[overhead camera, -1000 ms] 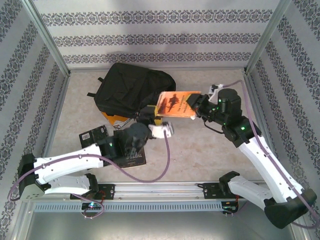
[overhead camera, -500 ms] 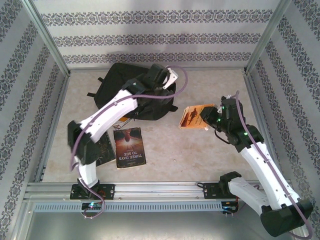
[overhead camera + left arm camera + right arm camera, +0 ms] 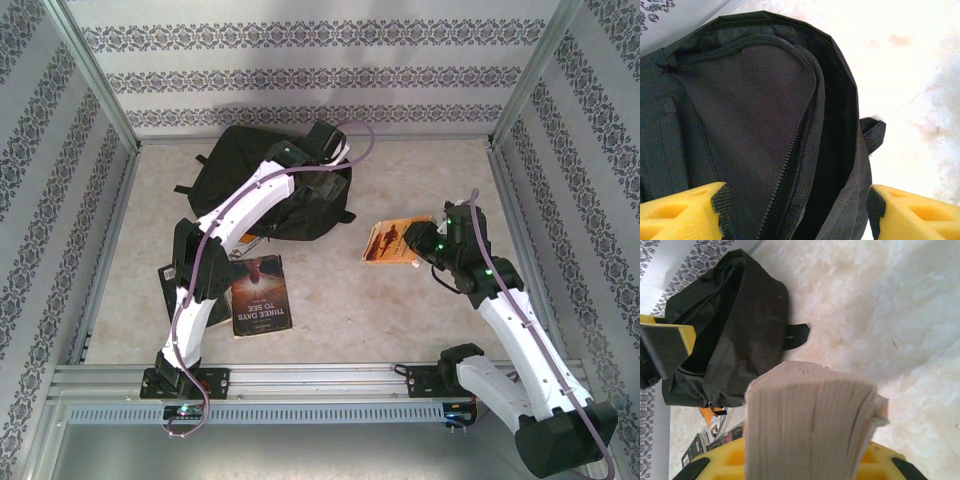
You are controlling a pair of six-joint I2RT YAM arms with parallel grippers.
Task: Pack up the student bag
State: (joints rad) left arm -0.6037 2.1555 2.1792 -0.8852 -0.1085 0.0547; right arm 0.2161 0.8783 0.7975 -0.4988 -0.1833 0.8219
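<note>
My left end effector (image 3: 797, 212) has swung over the student bag (image 3: 250, 165) at the back of the surface (image 3: 400, 180), spread wide, so my right end effector (image 3: 418, 243), clenching the orange book (image 3: 392, 238), can pack it.

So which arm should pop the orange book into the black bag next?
Right. The right gripper is shut on the orange book, near the student bag. The left gripper hangs open over the bag's unzipped mouth, holding nothing.
</note>
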